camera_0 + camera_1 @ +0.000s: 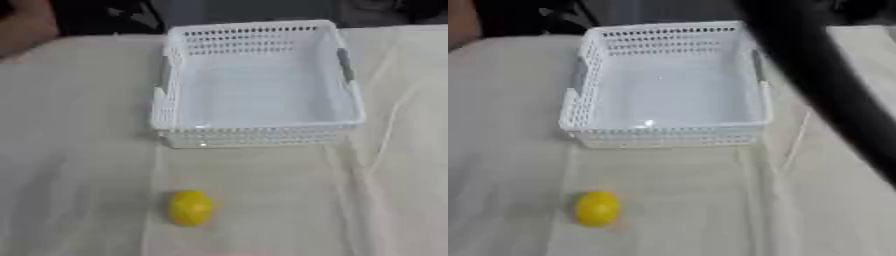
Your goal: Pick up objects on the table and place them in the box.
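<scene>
A small yellow egg-shaped object lies on the cloth-covered surface, near the white perforated plastic basket. Only a dark arm shows; either robot hand is out of sight.

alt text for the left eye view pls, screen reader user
A small yellow oval object lies on a cloth-covered table, in front of an empty white perforated basket that sits further back near the centre. No robot hand shows in this view.
</scene>
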